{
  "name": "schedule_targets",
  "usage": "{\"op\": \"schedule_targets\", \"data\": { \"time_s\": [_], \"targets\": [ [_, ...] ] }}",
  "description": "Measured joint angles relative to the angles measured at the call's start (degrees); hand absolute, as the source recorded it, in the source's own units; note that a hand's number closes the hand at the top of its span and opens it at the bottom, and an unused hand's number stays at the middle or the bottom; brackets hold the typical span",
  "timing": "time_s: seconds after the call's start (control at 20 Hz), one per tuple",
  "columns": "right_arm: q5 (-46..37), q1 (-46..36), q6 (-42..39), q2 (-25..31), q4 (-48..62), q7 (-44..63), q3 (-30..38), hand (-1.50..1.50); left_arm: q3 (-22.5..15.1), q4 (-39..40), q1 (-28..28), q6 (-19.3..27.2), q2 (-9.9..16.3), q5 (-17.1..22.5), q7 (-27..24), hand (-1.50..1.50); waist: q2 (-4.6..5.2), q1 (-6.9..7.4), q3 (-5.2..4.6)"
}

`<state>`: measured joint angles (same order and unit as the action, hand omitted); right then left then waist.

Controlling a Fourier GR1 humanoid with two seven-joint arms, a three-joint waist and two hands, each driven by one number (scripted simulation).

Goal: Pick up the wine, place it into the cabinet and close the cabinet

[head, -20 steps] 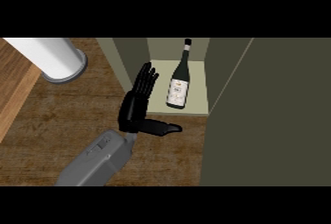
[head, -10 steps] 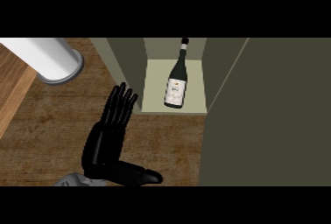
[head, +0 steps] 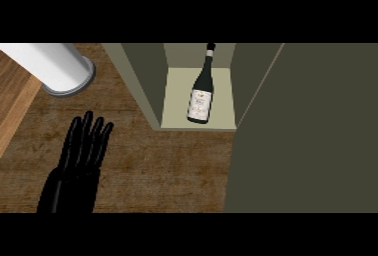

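Observation:
The wine bottle (head: 201, 97), dark glass with a pale label, stands inside the open cabinet on its light shelf (head: 177, 120), neck toward the back. The cabinet's dark olive door (head: 310, 130) stands open along the right side of the view. My left hand (head: 77, 165) is at the lower left over the wooden counter, fingers straight and pointing away from me, open and holding nothing. It is well apart from the bottle, left of and below the cabinet opening. My right hand does not show.
A white cylinder (head: 55, 65) stands at the upper left on the counter (head: 170, 165). A lighter wooden strip (head: 15, 107) runs along the left edge. The cabinet's left wall (head: 136, 80) rises between the cylinder and the shelf.
My left hand has drawn back from the cabinet opening toward the lower left, and its forearm has left the view. The bottle stays on the shelf.

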<state>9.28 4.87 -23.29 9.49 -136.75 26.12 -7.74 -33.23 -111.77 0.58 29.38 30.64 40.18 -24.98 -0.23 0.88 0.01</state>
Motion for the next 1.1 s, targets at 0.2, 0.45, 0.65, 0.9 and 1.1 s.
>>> {"op": "schedule_targets", "data": {
  "time_s": [0.2,0.45,0.65,0.9,1.1],
  "targets": [
    [1.73,1.39,-0.39,-0.49,-0.71,3.52,-4.46,1.50,3.27,-5.48,6.45,-0.49,3.50,0.23,-0.96,-1.50,0.04,0.09,-0.01],
    [0.95,3.99,1.42,-3.19,-1.45,6.80,-13.75,1.50,10.64,-9.76,14.84,-4.99,7.80,4.11,-2.59,-1.50,0.11,0.13,0.05],
    [-2.13,2.68,3.72,-5.73,-2.34,9.40,-21.01,1.50,16.69,-11.13,21.77,-10.79,10.05,7.23,-4.48,-1.50,-0.07,0.20,-0.04],
    [-10.40,-3.90,11.22,-8.40,-2.37,12.58,-30.77,1.50,24.18,-12.21,29.05,-17.79,12.49,10.60,-5.74,-1.50,-0.18,0.47,-0.12],
    [-15.40,-12.73,18.83,-9.05,1.99,13.69,-35.77,1.50,30.12,-10.91,32.45,-23.60,13.57,13.23,-6.35,-1.50,-0.13,0.69,-0.13]
  ]
}}
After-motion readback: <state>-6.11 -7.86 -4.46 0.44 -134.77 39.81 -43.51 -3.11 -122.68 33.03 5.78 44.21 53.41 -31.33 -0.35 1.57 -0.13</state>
